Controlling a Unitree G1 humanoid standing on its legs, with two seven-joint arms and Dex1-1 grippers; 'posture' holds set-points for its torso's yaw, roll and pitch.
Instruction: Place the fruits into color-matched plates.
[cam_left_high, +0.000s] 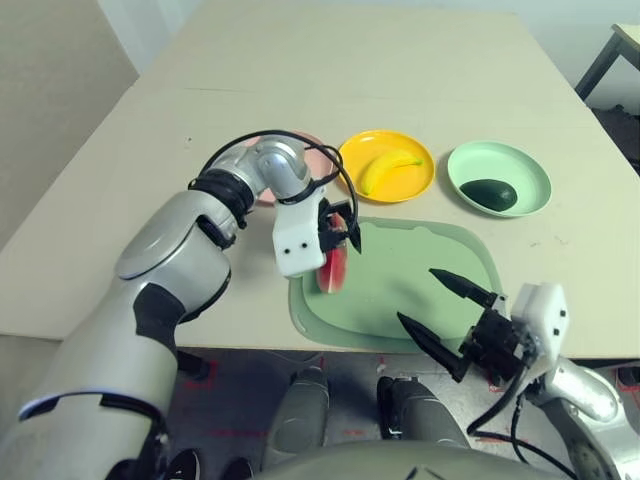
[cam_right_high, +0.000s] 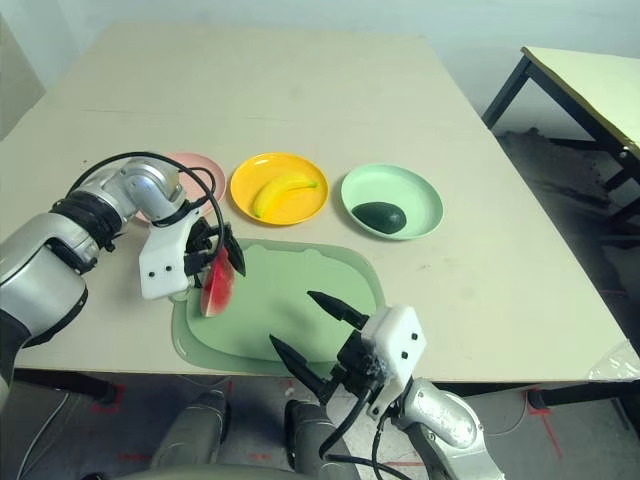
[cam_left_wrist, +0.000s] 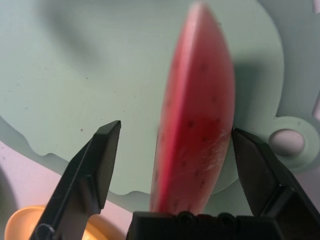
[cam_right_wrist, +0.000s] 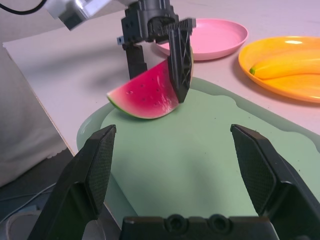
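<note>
Watermelon wedge (cam_right_wrist: 150, 95) is the last fruit unplaced, and it stands on its rind on the pale green mat (cam_left_high: 410, 290), right between the fingers of your left gripper (cam_left_wrist: 175, 165). One finger (cam_left_wrist: 250, 160) rests against a red face; the other (cam_left_wrist: 100, 160) stands off the far face with a clear gap — so the jaws straddle the wedge but are not clamped on it. That straddle across the thin, flat faces makes sense: gripped along the curved rind, it would likely slip. The pink plate (cam_right_wrist: 215, 37) lies just beyond this gripper, past the mat's edge, so it is the natural arm for the job.

Further out, the banana (cam_left_high: 388, 168) sits in the yellow plate (cam_left_high: 420, 185) and the avocado (cam_left_high: 489, 194) in the mint green plate (cam_left_high: 530, 170), both matched already.

Your right gripper (cam_right_wrist: 175, 165) hovers low over the mat's near edge, fingers spread wide and holding nothing — pulled back, I judge, to leave the left arm room.
</note>
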